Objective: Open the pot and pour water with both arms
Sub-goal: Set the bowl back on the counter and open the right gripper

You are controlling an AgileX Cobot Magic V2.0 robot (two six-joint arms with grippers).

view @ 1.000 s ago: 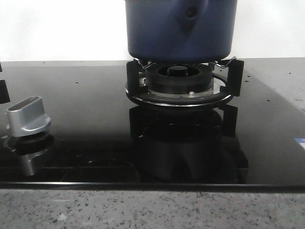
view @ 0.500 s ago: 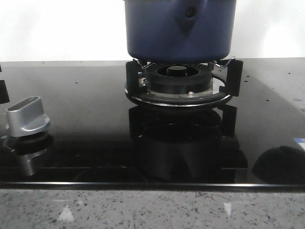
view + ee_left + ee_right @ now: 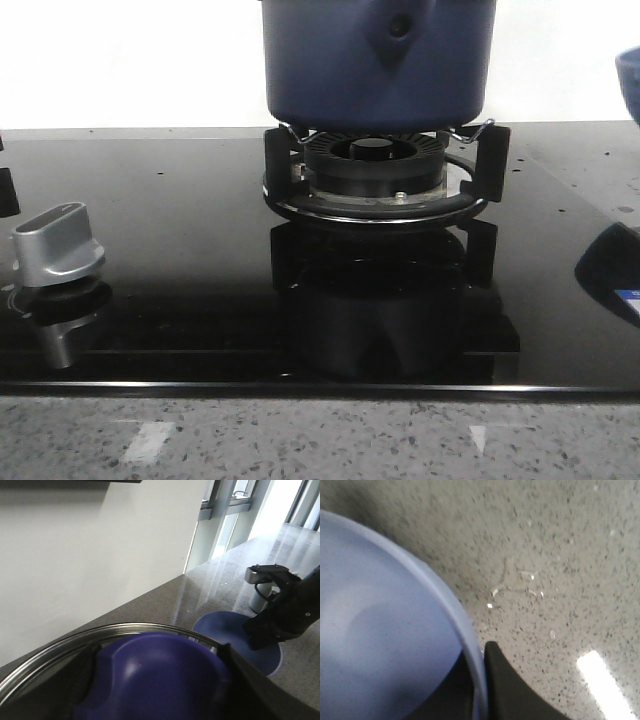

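Note:
The dark navy pot (image 3: pixel 378 62) sits on the burner stand (image 3: pixel 378 180) at the back middle of the black cooktop; its top is cut off in the front view. In the left wrist view my left gripper (image 3: pixel 157 652) is shut on the blue knob (image 3: pixel 160 675) of the metal-rimmed lid (image 3: pixel 125 628), one finger on each side. My right gripper (image 3: pixel 481 650) is shut on the rim of a light blue bowl (image 3: pixel 380 630), one finger inside and one outside. That bowl (image 3: pixel 220 627) and the right arm (image 3: pixel 287 612) show beyond the lid. The bowl's contents cannot be made out.
A silver stove knob (image 3: pixel 58 245) stands at the left of the glass cooktop (image 3: pixel 180 200). The bowl's edge (image 3: pixel 630 75) shows at the far right of the front view. Speckled grey counter (image 3: pixel 320 440) runs along the front and right. A white wall is behind.
The blue bowl's edge has come into the front view at the right. Its dark reflection on the glass appeared at the right and shifted up and right. Pot and knob have not moved.

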